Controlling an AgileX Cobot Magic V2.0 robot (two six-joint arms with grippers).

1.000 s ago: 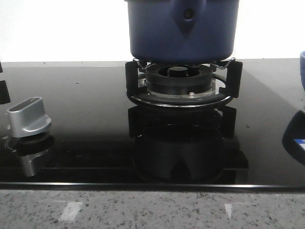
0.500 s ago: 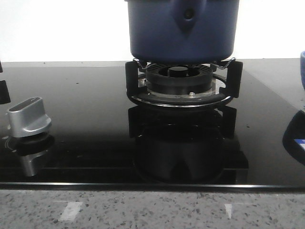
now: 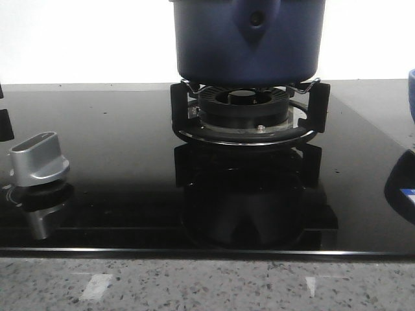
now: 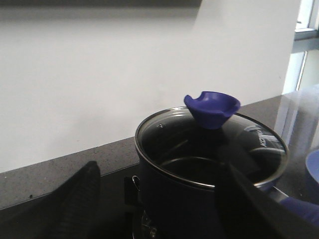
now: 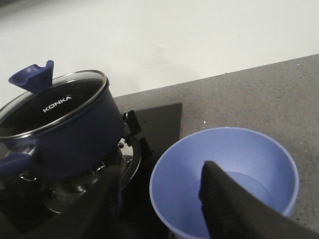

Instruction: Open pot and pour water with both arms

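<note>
On the black cast burner grate (image 3: 249,120) of the glossy black glass hob (image 3: 117,162) sits the matte navy round pot (image 3: 248,42), its rim cut off at twelve o'clock in the front view. Its glass lid (image 4: 212,144) carries a scooped blue knob (image 4: 212,108). At three o'clock stands a smooth pale-blue bowl (image 5: 224,181). The left claw (image 4: 154,209) and right claw (image 5: 164,204) both gape, released; their fingertips are in view, dark and blurred.

pot (image 3: 214,45): dark navy | lid knob (image 4: 212,107): purple-blue | bowl (image 5: 224,181): light blue | stove knob (image 3: 39,159): silver | cooktop (image 3: 117,149): glossy black
</note>
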